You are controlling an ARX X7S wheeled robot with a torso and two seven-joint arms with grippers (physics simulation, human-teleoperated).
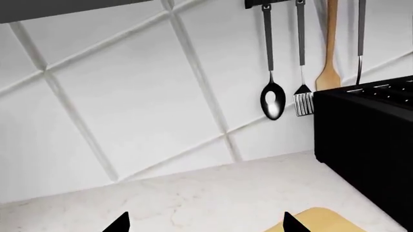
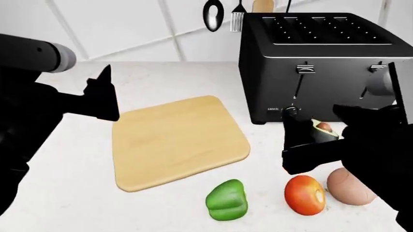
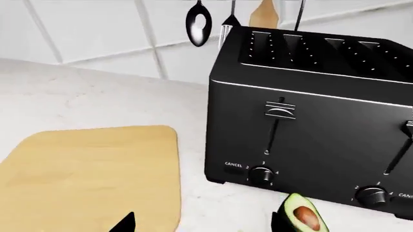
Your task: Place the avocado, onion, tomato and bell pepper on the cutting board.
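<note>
The light-wood cutting board (image 2: 177, 142) lies bare in the middle of the counter; it also shows as cutting board (image 3: 90, 179) and as a corner of the board (image 1: 329, 220). Just in front of the toaster sits the halved avocado (image 2: 320, 131), cut face and pit showing. My right gripper (image 2: 298, 145) is open beside it, and the avocado (image 3: 302, 215) lies just outside one finger, not between them. The green bell pepper (image 2: 227, 199), tomato (image 2: 304, 194) and onion (image 2: 348, 186) sit in a row near the front edge. My left gripper (image 2: 103, 99) hangs open and empty over the board's far left corner.
A black four-slot toaster (image 2: 316, 63) stands at the back right, right behind the avocado. A spoon (image 1: 272, 99), a slotted turner (image 1: 303, 99) and a wooden spatula (image 1: 329, 72) hang on the tiled wall behind it. White marble counter (image 2: 161, 77) surrounds the board.
</note>
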